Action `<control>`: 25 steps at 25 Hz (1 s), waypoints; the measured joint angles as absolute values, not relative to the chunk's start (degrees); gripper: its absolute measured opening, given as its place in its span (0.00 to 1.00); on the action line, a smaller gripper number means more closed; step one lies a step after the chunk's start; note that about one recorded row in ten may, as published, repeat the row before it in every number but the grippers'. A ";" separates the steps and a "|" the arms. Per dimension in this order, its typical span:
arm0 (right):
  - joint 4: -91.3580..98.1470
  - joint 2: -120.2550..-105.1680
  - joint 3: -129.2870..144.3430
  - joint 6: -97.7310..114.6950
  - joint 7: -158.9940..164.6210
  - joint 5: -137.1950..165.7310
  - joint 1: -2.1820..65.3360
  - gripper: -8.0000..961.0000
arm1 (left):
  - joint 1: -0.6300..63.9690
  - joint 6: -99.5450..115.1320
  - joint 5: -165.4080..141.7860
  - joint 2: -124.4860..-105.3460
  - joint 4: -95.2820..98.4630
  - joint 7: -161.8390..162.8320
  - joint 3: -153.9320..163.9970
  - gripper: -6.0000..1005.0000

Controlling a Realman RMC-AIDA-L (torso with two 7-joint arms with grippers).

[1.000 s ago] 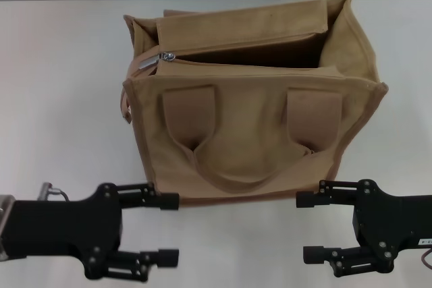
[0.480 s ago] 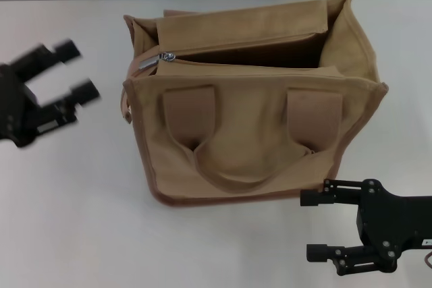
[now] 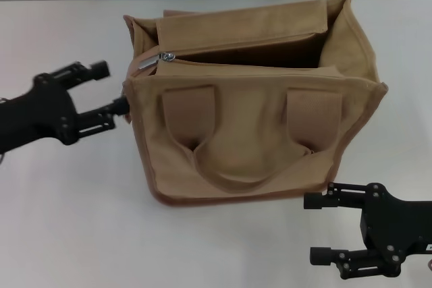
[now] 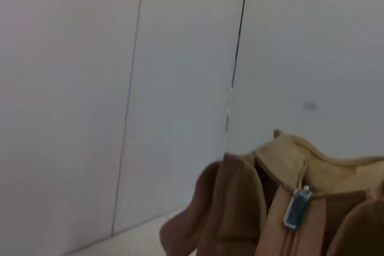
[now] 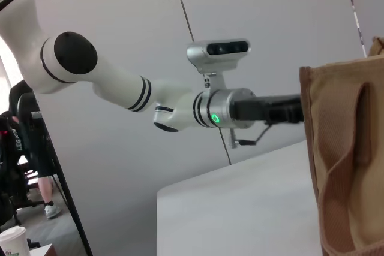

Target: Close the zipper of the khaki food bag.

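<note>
Beside the khaki food bag point(image 3: 256, 99) (zipper point(image 3: 150, 61) unclosed), left hand point(image 3: 111, 88) spread; right hand point(image 3: 317, 228) likewise.

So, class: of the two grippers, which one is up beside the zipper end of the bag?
The left gripper, open, beside the khaki food bag's corner near the silver slider. The right gripper sits low in front.
</note>
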State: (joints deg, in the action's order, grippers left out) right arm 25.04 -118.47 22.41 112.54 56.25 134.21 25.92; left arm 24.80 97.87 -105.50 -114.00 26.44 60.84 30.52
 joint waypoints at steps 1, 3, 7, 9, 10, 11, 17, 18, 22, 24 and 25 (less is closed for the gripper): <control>25.05 -118.47 22.41 112.57 56.25 134.21 25.87 0.71 | 25.04 97.17 -105.95 -114.31 26.47 60.66 30.73 0.78; 25.05 -118.47 22.41 112.65 56.25 134.20 25.79 0.71 | 25.84 95.12 -106.74 -115.41 26.55 59.26 30.81 0.78; 25.05 -118.51 22.41 112.67 56.25 134.20 25.78 0.70 | 26.99 92.65 -107.51 -116.30 26.57 58.15 31.19 0.78; 25.04 -118.55 22.41 112.71 56.25 134.20 25.78 0.70 | 27.64 90.94 -107.73 -116.90 26.58 57.69 31.46 0.77; 25.05 -118.57 22.41 112.72 56.25 134.20 25.78 0.70 | 27.82 90.07 -107.69 -117.13 26.58 57.19 31.45 0.77; 25.04 -118.60 22.41 112.73 56.25 134.20 25.79 0.70 | 27.88 89.71 -107.60 -117.24 26.54 56.90 31.25 0.77; 25.04 -118.65 22.41 112.77 56.25 134.08 25.82 0.70 | 26.82 89.26 -104.45 -118.21 26.62 56.28 27.59 0.53; 25.04 -118.65 22.41 112.77 56.25 134.01 25.82 0.69 | 26.30 90.04 -103.37 -118.09 26.63 56.22 27.30 0.50; 25.04 -118.65 22.41 112.77 56.25 133.82 25.84 0.69 | 25.60 93.10 -102.17 -117.62 26.64 55.99 27.24 0.36; 25.04 -118.66 22.41 112.79 56.25 133.52 25.84 0.69 | 25.33 95.37 -102.16 -117.34 26.64 55.86 27.23 0.30; 25.00 -118.64 22.41 112.86 56.25 133.27 25.84 0.69 | 25.23 96.51 -102.16 -117.19 26.65 55.84 27.22 0.28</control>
State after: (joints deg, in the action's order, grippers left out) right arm 25.00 -118.64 22.41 112.86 56.25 133.27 25.84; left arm 25.23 96.51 -102.16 -117.19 26.65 55.84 27.22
